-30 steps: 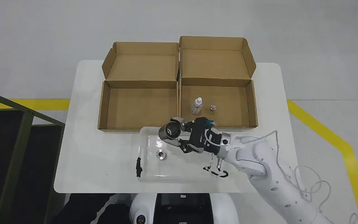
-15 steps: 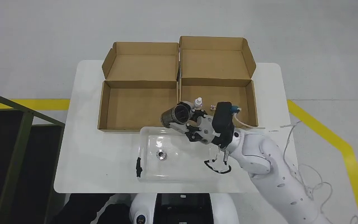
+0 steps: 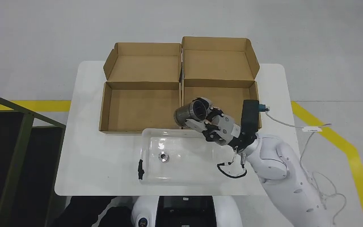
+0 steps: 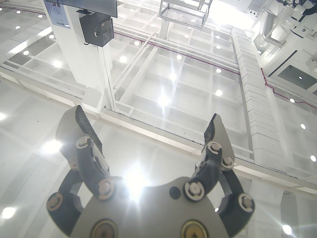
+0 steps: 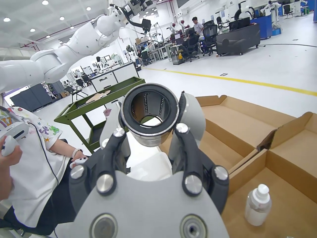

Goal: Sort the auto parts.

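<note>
one bottle [image 5: 257, 208] in cardboard box [image 3: 231, 97]

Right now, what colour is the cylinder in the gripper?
Silver cylinder, black rim; best in right wrist view.

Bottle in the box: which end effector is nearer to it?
Right. The right end effector, gripping a metal sleeve, hangs well above the bottle; the left end effector is raised away, open, facing the ceiling.
</note>
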Tool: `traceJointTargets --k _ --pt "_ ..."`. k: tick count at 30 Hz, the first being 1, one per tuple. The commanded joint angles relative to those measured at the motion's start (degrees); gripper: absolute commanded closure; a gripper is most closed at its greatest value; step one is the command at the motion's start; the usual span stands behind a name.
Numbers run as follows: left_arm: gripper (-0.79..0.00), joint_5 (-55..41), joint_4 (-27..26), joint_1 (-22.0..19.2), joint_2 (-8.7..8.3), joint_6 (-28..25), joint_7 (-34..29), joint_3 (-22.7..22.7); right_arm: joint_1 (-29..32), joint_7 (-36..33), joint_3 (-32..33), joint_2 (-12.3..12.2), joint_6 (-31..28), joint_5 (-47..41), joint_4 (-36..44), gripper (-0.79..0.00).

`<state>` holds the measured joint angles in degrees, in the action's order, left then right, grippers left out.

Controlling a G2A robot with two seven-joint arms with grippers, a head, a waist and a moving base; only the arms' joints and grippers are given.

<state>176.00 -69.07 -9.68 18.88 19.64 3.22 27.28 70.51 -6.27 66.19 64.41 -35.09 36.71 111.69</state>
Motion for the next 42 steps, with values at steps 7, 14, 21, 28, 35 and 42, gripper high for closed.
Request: traceJointTargets --k 7,14,21,28,35,42 --pt "-0.785 0.0 0.0 0.0 0.00 0.0 0.0 0.0 0.2 -0.2 -0.2 0.2 -0.1 -1.8 -1.9 0.000" --pt "-0.785 0.0 0.0 0.0 0.00 0.0 0.0 0.0 -1.6 -2.0 -2.6 0.8 1.8 1.5 -4.2 0.000" --pt "-0.785 0.0 0.0 0.0 0.00 0.0 0.0 0.0 -5.0 -4.5 -6.7 1.7 5.7 9.2 -6.5 0.000" --pt "-0.785 0.0 0.0 0.0 0.00 0.0 0.0 0.0 -9.1 -6.6 -11.2 2.9 10.1 17.6 -9.5 0.000" --pt "-0.785 0.0 0.0 0.0 0.00 0.0 0.0 0.0 -14.3 -8.1 -15.8 4.5 12.7 21.6 -14.4 0.000" --pt "-0.785 0.0 0.0 0.0 0.00 0.0 0.0 0.0 -19.2 -12.0 -20.0 6.3 15.0 24.6 -18.2 0.000"
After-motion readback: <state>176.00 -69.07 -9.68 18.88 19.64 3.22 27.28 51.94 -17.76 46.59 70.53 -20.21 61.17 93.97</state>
